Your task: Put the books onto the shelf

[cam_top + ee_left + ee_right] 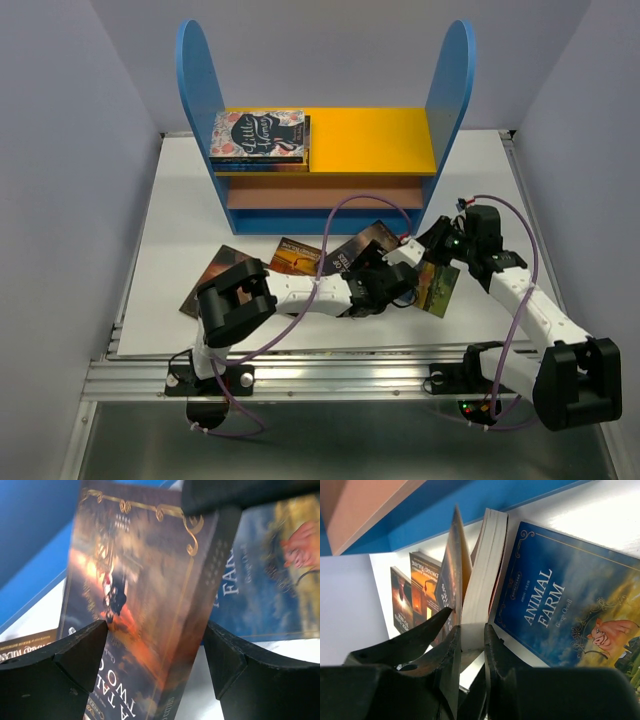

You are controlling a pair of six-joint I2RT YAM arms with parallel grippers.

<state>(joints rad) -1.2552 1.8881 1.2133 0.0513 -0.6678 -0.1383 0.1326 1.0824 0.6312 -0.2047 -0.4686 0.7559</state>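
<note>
A dark orange-brown book [485,565], "A Tale of Two Cities" [145,580], stands on edge on the table in front of the shelf [380,140]. My right gripper [472,630] is shut on its page block, and the front cover hangs loose. The left gripper [155,630] is open and straddles the same book; its left finger [90,640] is at the cover and the right finger stands apart from the spine. A blue "Animal Farm" book [555,605] lies flat beside it. An orange book [297,257] and a dark one [215,272] lie to the left. Stacked books [258,135] rest on the yellow board.
The shelf's blue base [470,505] stands just behind the raised book. Both arms cross in front of the shelf, with purple cables [350,205] looping above them. The table's near edge is a metal rail [330,375].
</note>
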